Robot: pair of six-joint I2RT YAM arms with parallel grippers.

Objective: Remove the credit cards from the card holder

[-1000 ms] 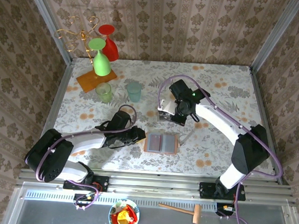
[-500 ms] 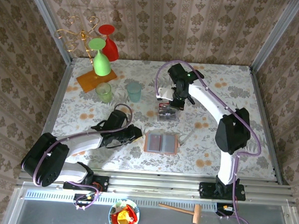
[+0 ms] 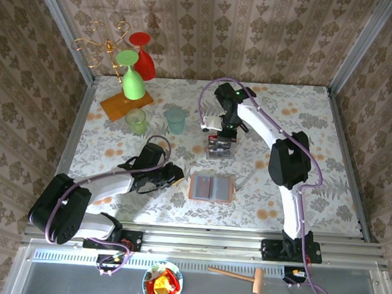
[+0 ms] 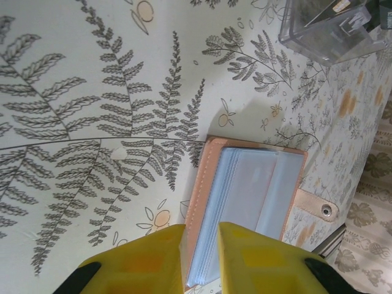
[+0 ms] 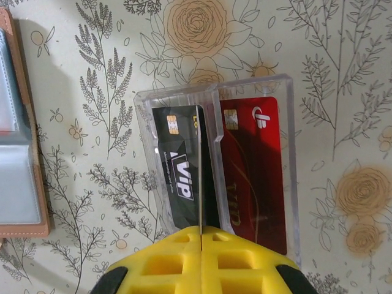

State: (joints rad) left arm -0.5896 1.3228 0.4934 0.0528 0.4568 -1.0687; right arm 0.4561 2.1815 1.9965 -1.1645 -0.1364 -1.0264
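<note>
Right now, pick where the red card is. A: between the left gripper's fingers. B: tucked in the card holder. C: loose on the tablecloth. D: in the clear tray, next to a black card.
D: the right wrist view has the red card in the right slot of the clear tray, with a black card in the slot beside it.

A table (image 3: 299,120) under a fern-and-flower cloth carries the open card holder (image 3: 211,188) near its front edge, a clear tray (image 3: 219,147) just behind it, and — far left — a green tumbler (image 3: 136,121) and a teal tumbler (image 3: 175,120) beside an orange rack base (image 3: 121,105).
</note>
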